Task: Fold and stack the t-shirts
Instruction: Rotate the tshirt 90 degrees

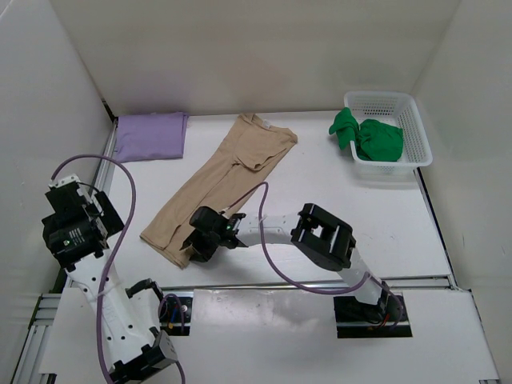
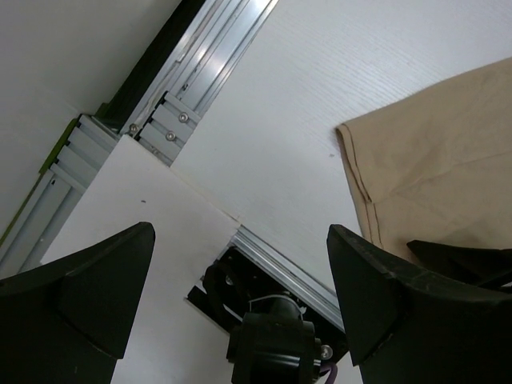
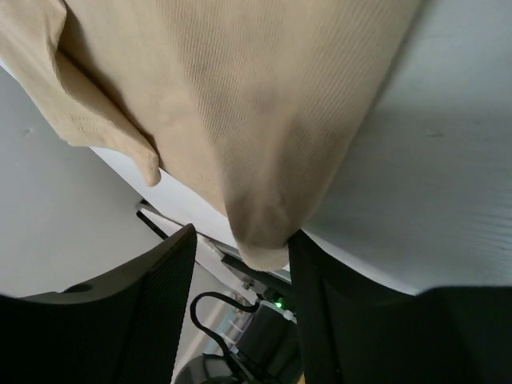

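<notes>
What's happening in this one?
The right hand is down at the near corner of the tan t-shirt, with its fingers either side of the cloth but not visibly pinching it. That shirt lies as a long strip mid-table. The left hand hangs open and empty near the left edge. The purple t-shirt sits folded far left. The green t-shirt is bunched in the white basket.
</notes>
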You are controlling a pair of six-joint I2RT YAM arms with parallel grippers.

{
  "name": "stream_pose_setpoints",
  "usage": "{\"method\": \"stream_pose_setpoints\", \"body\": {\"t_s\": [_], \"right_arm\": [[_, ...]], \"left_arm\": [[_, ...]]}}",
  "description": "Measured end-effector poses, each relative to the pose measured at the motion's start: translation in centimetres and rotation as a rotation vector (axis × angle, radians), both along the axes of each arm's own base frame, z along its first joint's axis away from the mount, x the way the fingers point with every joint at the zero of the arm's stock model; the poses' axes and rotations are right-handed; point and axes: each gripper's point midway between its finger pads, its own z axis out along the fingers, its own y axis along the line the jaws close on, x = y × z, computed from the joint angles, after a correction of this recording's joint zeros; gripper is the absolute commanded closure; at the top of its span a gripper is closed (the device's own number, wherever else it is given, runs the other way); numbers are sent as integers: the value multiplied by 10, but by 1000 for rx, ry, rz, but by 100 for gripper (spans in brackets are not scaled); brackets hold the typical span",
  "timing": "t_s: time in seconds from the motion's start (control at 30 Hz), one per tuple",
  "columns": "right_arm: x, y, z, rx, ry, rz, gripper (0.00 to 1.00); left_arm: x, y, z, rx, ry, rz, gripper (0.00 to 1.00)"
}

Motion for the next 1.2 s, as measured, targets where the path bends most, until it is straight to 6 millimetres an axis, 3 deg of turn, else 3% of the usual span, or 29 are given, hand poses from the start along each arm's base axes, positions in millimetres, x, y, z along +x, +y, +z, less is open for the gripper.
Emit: {"method": "stream_pose_setpoints", "body": {"t_s": [0.07,0.1,0.13,0.2,0.3,0.37,0.47,0.6,0.8,0.87,0.9,0.97,1.0,1.1,1.2], "right_arm": [[1,0,-1,-2,10,-19,62],[2,0,-3,-4,17,-28,70],[2,0,-6,-6,24,-37,86],[2,0,-15,-17,43,-50,98],[0,2,-17,14,69,-65,100],[-3,-7,-17,20,68,-63,100],[-14,-45,-19,-26,68,-46,100],[-29,-110,-20,-121,36,1,100],[-43,-227,-24,-231,-78,9,100],[-44,-254,-24,-235,-119,8,92],[-43,-265,-24,-239,-144,11,72],[-39,-278,-20,-231,-201,22,52],[-37,-282,-17,-233,-239,42,36],[-33,-298,-7,-295,-327,114,22],[-30,-308,6,-360,-386,192,19]], "left_arm": [[-3,-1,-3,-8,20,3,0],[-4,-1,-4,-11,27,4,0],[-4,-1,-5,-15,33,3,0],[-5,-2,-6,-20,39,2,0],[-4,-6,-6,-34,35,-11,1],[-1,-11,-6,-54,17,-35,1],[6,-24,-5,-102,-22,-91,1],[16,-46,-3,-184,-82,-186,1],[43,-81,-8,-401,-110,-345,4],[56,-89,-9,-469,-105,-392,7],[64,-93,-9,-506,-97,-418,7],[82,-102,-5,-555,-77,-484,9],[94,-107,0,-549,-55,-529,10],[131,-133,16,-447,0,-695,11],[162,-181,17,-292,70,-873,9]]}}
